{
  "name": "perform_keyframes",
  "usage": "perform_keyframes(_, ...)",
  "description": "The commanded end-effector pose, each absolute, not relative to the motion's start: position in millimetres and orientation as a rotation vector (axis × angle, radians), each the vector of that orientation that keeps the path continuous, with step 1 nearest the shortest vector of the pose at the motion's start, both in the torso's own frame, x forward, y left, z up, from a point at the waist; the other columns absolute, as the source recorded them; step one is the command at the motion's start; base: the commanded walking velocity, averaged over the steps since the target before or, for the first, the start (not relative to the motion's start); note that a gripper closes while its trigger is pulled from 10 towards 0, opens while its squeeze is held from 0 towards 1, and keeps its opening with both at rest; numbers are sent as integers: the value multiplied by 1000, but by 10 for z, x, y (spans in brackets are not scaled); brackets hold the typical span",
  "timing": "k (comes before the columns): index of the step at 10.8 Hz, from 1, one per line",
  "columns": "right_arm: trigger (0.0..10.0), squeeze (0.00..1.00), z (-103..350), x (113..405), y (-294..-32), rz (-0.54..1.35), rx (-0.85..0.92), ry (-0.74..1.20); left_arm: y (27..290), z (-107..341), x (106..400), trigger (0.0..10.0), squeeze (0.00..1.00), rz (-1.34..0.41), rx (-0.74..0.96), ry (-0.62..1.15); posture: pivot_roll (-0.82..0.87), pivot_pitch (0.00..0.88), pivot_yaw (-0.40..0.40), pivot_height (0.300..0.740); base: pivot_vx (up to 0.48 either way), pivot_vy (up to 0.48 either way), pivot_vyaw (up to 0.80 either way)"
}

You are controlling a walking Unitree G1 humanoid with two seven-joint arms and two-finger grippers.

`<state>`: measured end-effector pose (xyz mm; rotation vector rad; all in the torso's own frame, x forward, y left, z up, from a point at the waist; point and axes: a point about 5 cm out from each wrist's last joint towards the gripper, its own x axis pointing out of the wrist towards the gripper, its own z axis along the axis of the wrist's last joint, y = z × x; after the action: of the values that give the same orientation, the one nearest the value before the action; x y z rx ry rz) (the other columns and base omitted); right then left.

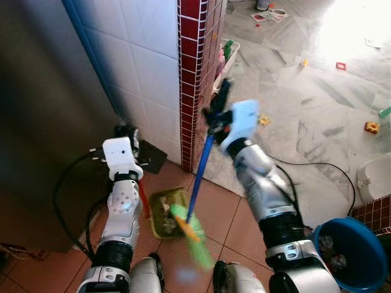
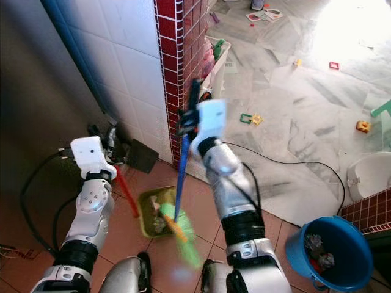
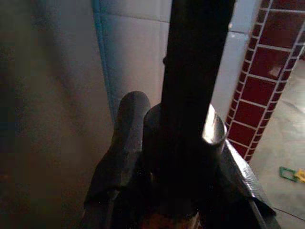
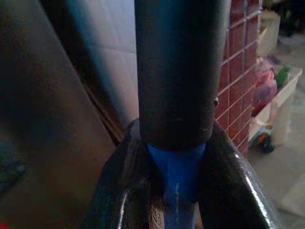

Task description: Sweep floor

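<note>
Nearest the robot, the green broom head [image 1: 194, 235] sits blurred at the mouth of the dustpan [image 1: 164, 212] on the terracotta floor [image 1: 214, 210], apparently pushing dirt in. The left gripper [image 1: 129, 138] is closed on the dustpan's red handle [image 1: 143, 198], likely steadying it against the sweep. Right of the dustpan stands a blue bucket [image 1: 351, 253] holding rubbish. Above the dustpan, the right gripper [image 1: 219, 115] clamps the blue broomstick [image 1: 199, 177] high for leverage. Beyond it rises the red-tiled pillar [image 1: 195, 73], with toys [image 1: 371, 127] scattered farther off.

Head eyes look down at tiled floor [image 1: 214, 207]; wrist cameras peer close toward the red-tiled pillar [image 3: 267, 86].
</note>
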<state>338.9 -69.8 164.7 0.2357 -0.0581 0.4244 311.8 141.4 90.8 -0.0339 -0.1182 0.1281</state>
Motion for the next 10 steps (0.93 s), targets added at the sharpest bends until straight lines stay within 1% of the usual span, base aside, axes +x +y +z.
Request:
perform_keyframes(1, 10000, 0, 1932, 3383, -567, 511, 378, -123, 1249, 611, 3042, 10000, 0, 62, -70, 47, -17, 171, -15, 740, 0, 0, 0)
perform_keyframes(2, 10000, 0, 2226, 3379, -553, 602, 390, -215, 1240, 585, 3057, 10000, 0, 55, -65, 65, -21, 163, -14, 740, 0, 0, 0)
perform_keyframes(3, 10000, 0, 2396, 3375, -597, 642, 262, -315, 1230, 576, 3078, 10000, 0, 45, -70, 81, -26, 153, -11, 740, 0, 0, 0)
perform_keyframes(4, 10000, 0, 2474, 3371, -666, 655, 75, -387, 1211, 546, 3096, 10000, 0, 38, -73, 129, -30, 148, -5, 740, 0, 0, 0)
perform_keyframes(5, 10000, 0, 2476, 3365, -751, 658, -9, -404, 1194, 564, 3096, 10000, 0, 12, -51, 119, -33, 146, 2, 740, 0, 0, 0)
perform_keyframes(6, 10000, 0, 2388, 3341, -925, 632, -115, -380, 1200, 580, 3096, 10000, 0, -9, -53, 118, -35, 144, -1, 740, 0, 0, 0)
perform_keyframes(7, 10000, 0, 2323, 3332, -1042, 576, -164, -355, 1217, 607, 3107, 10000, 0, -33, -34, 115, -12, 138, -15, 740, 0, 0, 0)
perform_keyframes(8, 10000, 0, 2240, 3299, -1121, 536, -201, -337, 1190, 682, 3121, 10000, 0, -96, -15, 116, -16, 130, -10, 740, 0, 0, 0)
perform_keyframes(9, 10000, 0, 2093, 3211, -1145, 529, -220, -321, 1204, 728, 3091, 10000, 0, -144, -22, 106, -3, 118, 9, 740, 0, 0, 0)
perform_keyframes(10, 10000, 0, 1914, 3145, -1172, 483, -202, -274, 1220, 742, 3034, 10000, 0, -170, -19, 103, -3, 112, 20, 740, 0, 0, 0)
